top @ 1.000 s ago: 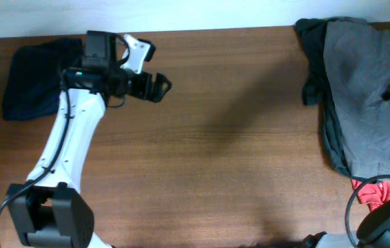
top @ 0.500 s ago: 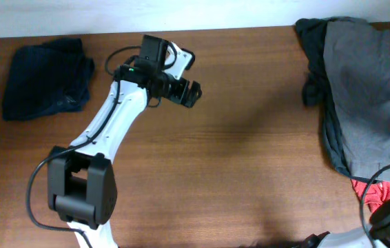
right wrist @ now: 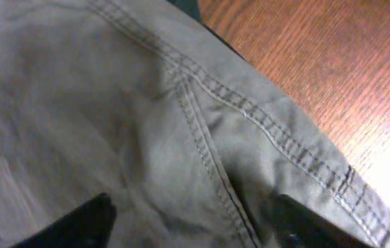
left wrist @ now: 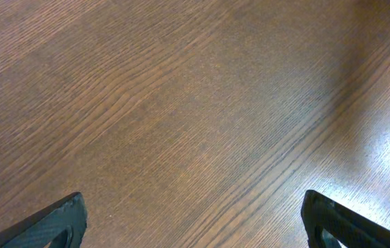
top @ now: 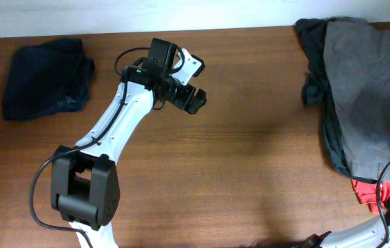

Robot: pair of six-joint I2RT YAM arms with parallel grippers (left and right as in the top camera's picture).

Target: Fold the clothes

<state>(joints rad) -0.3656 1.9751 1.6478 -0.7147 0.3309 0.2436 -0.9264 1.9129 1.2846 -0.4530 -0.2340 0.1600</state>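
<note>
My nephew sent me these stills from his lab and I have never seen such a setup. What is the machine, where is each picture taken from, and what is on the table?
It is a robot with two jointed arms at a wooden table, each ending in a two-finger gripper.

The overhead view looks straight down. The white arm reaching up the middle is the left one, and its left gripper hangs over bare wood. A folded dark blue garment lies at the far left. On the right sits a pile of clothes: grey-olive shorts on top, with something red peeking out below.

The other two views come from cameras on the wrists. The left wrist view shows only table between its spread fingertips, holding nothing. The right wrist view looks closely at the shorts' stitched seams, with the right gripper closing just above the cloth.
</note>
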